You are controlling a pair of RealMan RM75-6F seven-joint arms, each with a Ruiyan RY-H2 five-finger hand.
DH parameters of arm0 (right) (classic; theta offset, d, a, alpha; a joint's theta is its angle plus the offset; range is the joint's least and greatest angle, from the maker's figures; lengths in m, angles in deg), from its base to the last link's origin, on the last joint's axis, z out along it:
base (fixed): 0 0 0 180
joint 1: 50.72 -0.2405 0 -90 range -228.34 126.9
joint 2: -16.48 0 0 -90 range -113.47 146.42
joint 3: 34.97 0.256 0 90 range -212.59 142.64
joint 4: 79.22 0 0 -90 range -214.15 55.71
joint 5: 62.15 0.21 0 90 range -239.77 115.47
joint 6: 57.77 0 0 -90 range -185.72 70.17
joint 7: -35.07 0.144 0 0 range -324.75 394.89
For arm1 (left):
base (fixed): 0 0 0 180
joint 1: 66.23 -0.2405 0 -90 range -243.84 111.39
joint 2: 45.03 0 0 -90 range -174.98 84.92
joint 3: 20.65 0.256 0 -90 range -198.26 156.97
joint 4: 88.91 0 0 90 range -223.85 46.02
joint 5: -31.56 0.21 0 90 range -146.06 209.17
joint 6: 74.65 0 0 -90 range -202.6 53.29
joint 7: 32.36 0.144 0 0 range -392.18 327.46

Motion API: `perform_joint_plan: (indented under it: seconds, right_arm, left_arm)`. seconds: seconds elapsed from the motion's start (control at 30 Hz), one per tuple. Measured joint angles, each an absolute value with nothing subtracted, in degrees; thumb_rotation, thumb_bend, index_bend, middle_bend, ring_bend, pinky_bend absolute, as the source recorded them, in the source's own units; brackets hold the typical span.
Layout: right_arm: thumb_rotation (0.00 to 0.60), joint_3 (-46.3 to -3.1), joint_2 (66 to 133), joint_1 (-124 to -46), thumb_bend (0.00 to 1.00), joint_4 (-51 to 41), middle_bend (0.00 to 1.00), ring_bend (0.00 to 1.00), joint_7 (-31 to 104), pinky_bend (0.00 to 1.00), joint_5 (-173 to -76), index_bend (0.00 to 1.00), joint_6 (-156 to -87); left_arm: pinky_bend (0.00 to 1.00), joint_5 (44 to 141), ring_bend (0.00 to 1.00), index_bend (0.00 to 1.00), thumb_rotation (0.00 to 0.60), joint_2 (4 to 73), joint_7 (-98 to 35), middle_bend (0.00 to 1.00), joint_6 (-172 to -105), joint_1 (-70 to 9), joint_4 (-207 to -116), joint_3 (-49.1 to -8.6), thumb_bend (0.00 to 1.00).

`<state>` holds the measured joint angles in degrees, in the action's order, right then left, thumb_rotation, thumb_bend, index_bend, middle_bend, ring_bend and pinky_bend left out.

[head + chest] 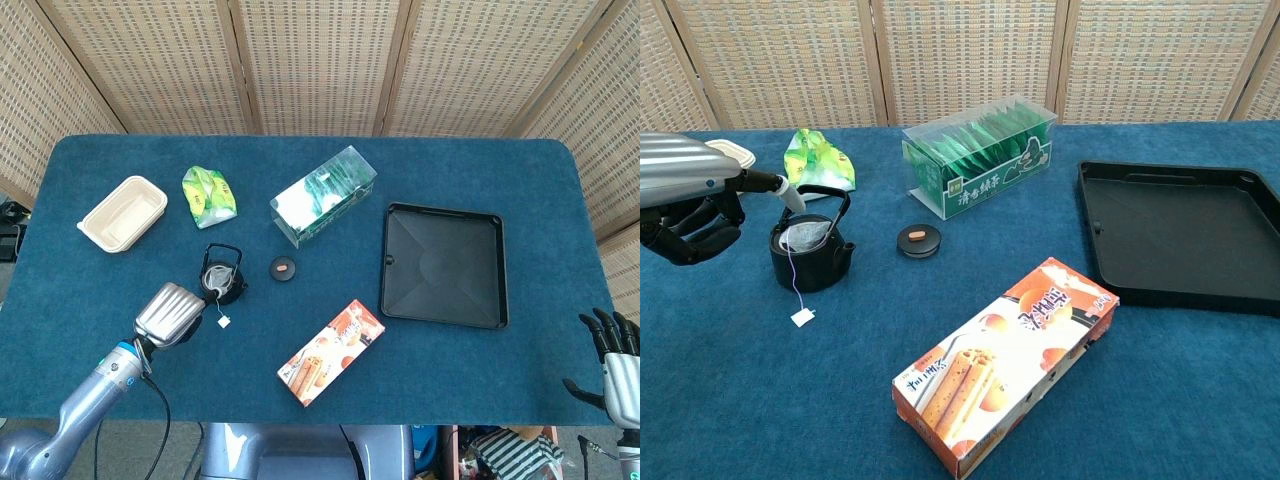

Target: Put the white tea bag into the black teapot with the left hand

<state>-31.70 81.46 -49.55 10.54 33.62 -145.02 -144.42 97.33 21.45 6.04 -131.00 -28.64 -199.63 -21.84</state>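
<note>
The black teapot [222,277] [810,256] stands left of the table's centre with its handle up. The white tea bag [803,235] lies inside its mouth. Its string hangs over the pot's front, and the paper tag [224,321] [802,317] lies on the cloth. My left hand [170,313] [690,205] hovers just left of the pot with one finger stretched toward it, the others loosely bent, holding nothing. My right hand [618,360] rests off the table's front right corner, fingers apart and empty; the chest view does not show it.
The pot's lid [283,268] [919,239] lies right of it. A biscuit box [331,351] lies near the front, and a green tea box [323,195] behind. A black tray [444,264] is at right, a green packet [208,195] and beige container [123,213] at back left.
</note>
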Motion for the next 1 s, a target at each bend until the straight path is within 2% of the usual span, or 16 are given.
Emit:
perform_joint_plan:
  seconds: [0.2,0.47,1.0]
  right_arm:
    - [0.600,-31.67,81.44,-49.62,0.00,10.73,0.19,0.01,33.35,0.12,-144.87,0.17,-144.22]
    - [0.600,-31.57,81.39,-49.68,0.00,11.02,0.19,0.01,33.02,0.12,-144.63,0.17,-144.07]
    - [0.600,-31.54,81.46,-49.65,0.00,10.99,0.20,0.01,33.01,0.12,-144.16,0.17,-143.77]
  left_arm:
    - [0.65,89.18,0.71,0.15,0.600,20.72,9.96,0.78,-129.31,-26.14,-199.59,-22.28,0.93]
    - [0.65,77.21,0.72,0.14,0.600,21.47,16.07,0.79,-128.02,-21.49,-199.05,-21.62,0.94]
    - [0.65,66.39,0.72,0.14,0.600,26.77,18.54,0.79,-125.58,-14.89,-192.69,-20.52,0.94]
